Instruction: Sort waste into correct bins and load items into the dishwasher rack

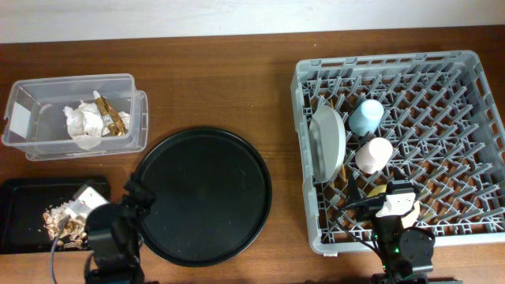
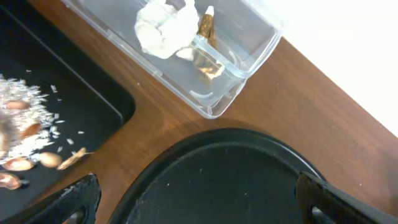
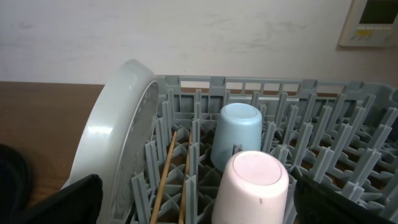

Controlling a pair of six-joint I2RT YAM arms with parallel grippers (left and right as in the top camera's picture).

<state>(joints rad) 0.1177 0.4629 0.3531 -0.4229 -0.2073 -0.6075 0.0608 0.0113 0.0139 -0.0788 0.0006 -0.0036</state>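
Observation:
The grey dishwasher rack [image 1: 465, 87] stands on the right. In it are a pale plate [image 1: 327, 140] on edge, an upturned light-blue cup [image 1: 365, 116], an upturned pink cup [image 1: 374, 155] and a yellow bowl [image 1: 375, 190], mostly hidden under my right gripper [image 1: 392, 197]. The right wrist view shows the plate [image 3: 118, 137], chopsticks [image 3: 166, 180], blue cup [image 3: 235, 134] and pink cup [image 3: 252, 186]; the right gripper [image 3: 199, 208] is open just in front of the pink cup. My left gripper [image 2: 199, 205] is open and empty over the round tray's left edge. Napkins [image 1: 83, 122] and wrapper [image 1: 113, 117] lie in the clear tub [image 1: 31, 95]. Scraps [image 1: 59, 221] lie in the shallow black tray [image 1: 20, 205].
A large round black tray [image 1: 205, 197] lies in the middle, between the bins and the rack. In the left wrist view the tub [image 2: 249, 59] is ahead, the shallow tray [image 2: 81, 93] to the left. A wall runs along the table's far edge.

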